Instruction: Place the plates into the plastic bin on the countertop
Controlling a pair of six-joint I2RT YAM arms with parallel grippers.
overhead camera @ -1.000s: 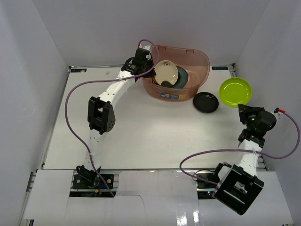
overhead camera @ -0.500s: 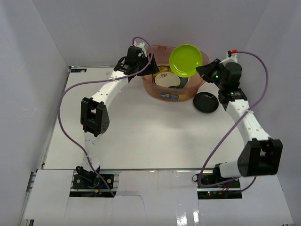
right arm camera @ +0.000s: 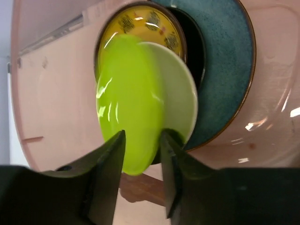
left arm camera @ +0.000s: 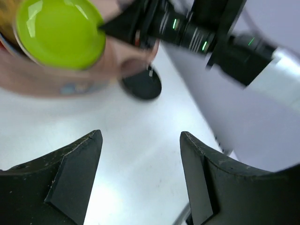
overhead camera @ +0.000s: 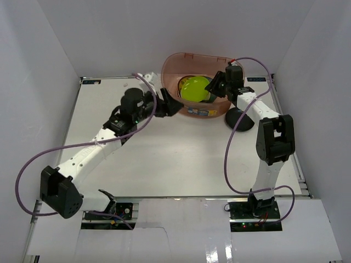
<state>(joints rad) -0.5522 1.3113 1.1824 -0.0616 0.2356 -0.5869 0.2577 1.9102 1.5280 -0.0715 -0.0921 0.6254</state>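
Observation:
The plastic bin stands at the back of the countertop. A lime green plate leans tilted inside it, against a cream plate; behind them are a dark teal plate and a yellow-black patterned plate. My right gripper reaches in over the bin's right rim. Its jaws stand slightly apart with the lime plate's lower rim between them. My left gripper hangs open and empty outside the bin's left front wall. A glossy black plate lies on the counter right of the bin.
White walls close in the counter on three sides. The right arm's forearm passes over the black plate. Purple cables loop off both arms. The left arm stretches diagonally across the counter's left half.
The right arm lowered the lime plate into the bin and its jaws parted. The left gripper let go of the cream plate, opened and drew back out of the bin toward the front.

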